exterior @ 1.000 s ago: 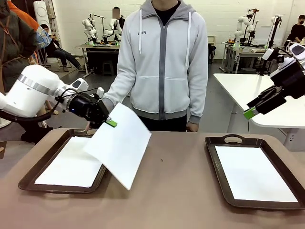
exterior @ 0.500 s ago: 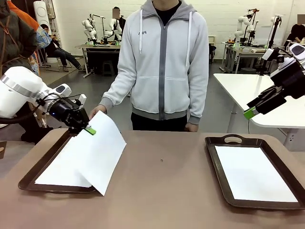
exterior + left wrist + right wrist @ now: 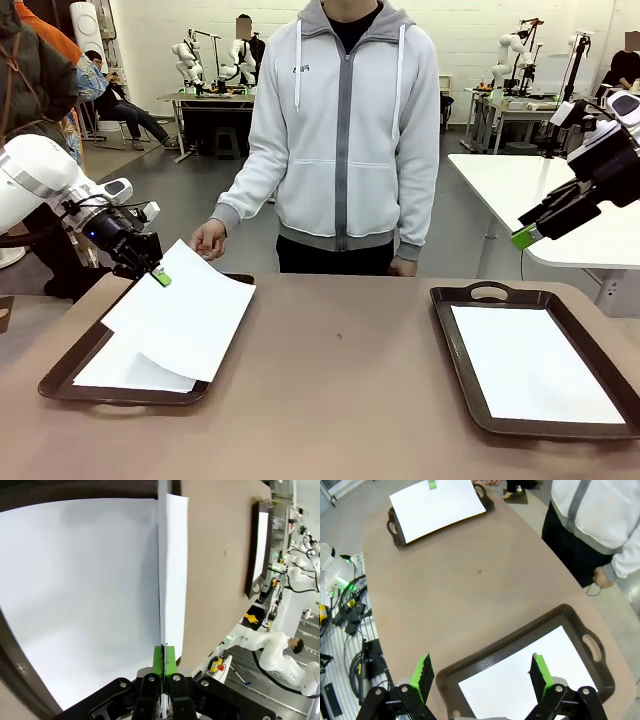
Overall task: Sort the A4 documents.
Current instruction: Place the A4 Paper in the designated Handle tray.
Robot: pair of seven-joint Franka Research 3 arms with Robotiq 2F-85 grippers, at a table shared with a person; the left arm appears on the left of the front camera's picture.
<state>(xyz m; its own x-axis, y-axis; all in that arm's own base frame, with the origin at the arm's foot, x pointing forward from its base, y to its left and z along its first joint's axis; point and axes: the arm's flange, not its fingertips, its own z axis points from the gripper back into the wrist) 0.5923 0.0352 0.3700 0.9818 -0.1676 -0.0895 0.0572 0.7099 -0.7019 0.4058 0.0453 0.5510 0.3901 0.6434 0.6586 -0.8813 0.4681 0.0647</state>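
The left gripper [image 3: 160, 277] is pinching an A4 sheet [image 3: 185, 320] over the left tray [image 3: 62, 375] (one sheet [image 3: 120, 368] already inside); releasing comes next. The right gripper [image 3: 525, 237] is hanging spread, empty.

Bg/non-task stuff only: brown table [image 3: 350, 400] w/ two dark brown handled trays, left tray [image 3: 60, 375] at 8 o'clock, right tray [image 3: 455, 350] at 4 o'clock, well apart. Small dark speck [image 3: 339, 337] on the tabletop between them, near centre. Person in light grey zip hoodie [image 3: 345, 130] standing at 12 o'clock, far edge of table. White table [image 3: 520, 190] at 2 o'clock behind. Workbench [image 3: 205, 100] at 11 o'clock far back (cluttered, can't make out what's on it). Someone seated [image 3: 125, 105] near it, 10 o'clock.
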